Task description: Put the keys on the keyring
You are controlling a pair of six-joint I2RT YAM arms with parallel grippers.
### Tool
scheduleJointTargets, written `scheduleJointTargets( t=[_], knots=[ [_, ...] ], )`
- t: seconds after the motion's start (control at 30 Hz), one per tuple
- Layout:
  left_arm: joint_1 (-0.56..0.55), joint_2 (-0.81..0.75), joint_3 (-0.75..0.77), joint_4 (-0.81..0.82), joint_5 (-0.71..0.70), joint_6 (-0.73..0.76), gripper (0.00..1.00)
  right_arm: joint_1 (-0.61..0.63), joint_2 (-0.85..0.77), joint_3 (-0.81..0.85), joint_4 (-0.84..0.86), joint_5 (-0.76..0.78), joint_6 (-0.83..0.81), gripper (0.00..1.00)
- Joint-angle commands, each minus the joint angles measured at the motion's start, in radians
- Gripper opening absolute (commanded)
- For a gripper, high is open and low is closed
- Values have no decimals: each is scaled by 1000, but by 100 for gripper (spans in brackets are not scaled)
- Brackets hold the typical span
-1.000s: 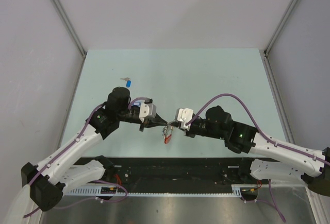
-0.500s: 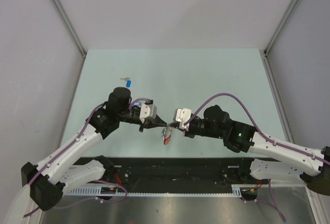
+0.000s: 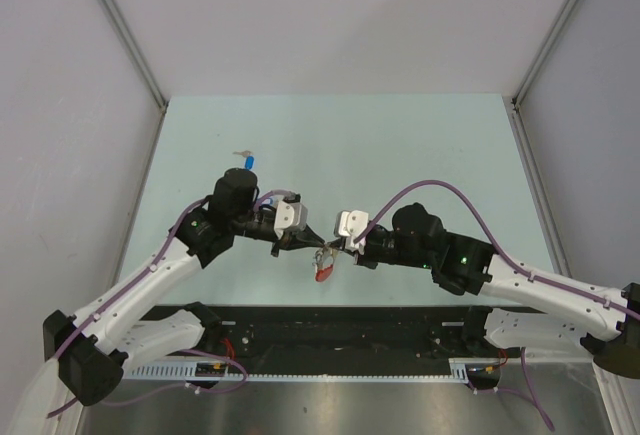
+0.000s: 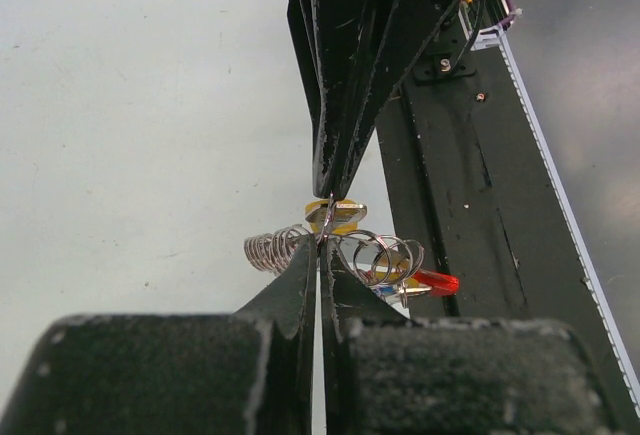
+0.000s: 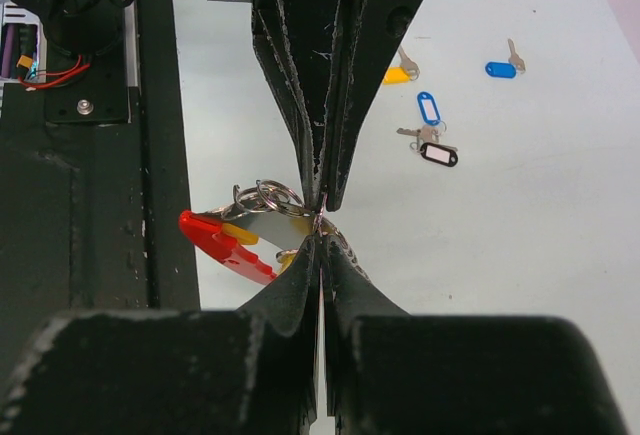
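The keyring hangs between my two grippers above the table's near edge, its red arc lowest. Silver rings, a metal coil and a yellow tag bunch around it. My left gripper and right gripper meet tip to tip, and each is shut on a thin wire loop of the keyring. My own left gripper faces the right fingers. My own right gripper faces the left fingers. Loose keys lie on the table: yellow-tagged, blue-tagged, black-tagged.
A blue-tagged key lies on the pale green table far left of centre. An empty blue tag loop lies beside the black-tagged key. The black base rail runs under the hanging ring. Grey walls enclose three sides.
The right gripper and the left gripper have both sunk very slightly. Both grippers stay shut on the keyring, which hangs in nearly the same place.
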Motion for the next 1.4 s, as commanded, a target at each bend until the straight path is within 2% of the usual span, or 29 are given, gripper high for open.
scheduleJointTargets(
  t=[0.0, 0.1, 0.27, 0.43, 0.5, 0.67, 0.87, 1.37],
  knots=[
    [-11, -8, 30, -21, 24, 34, 0, -1, -1, 68, 73, -26, 14, 0],
    [-11, -8, 31, -22, 20, 35, 0, -15, -7, 70, 73, -52, 22, 2],
    [-9, -19, 14, 24, 9, -2, 0, -24, -5, 78, 53, -66, 31, 20],
    [1, -31, -13, 105, -6, -66, 0, -35, -39, 79, 24, -64, 40, 32],
    [9, -29, -21, 133, -3, -75, 0, -47, -62, 79, 9, -61, 46, 33],
    [24, -48, -39, 186, 27, -106, 0, -89, -71, 61, -28, -80, 52, 32],
    [24, -57, -44, 196, 47, -101, 0, -162, -85, 25, -4, -208, 60, 29],
    [26, -65, -49, 203, 81, -98, 0, -191, -38, 19, 31, -293, 54, 23]
  ],
)
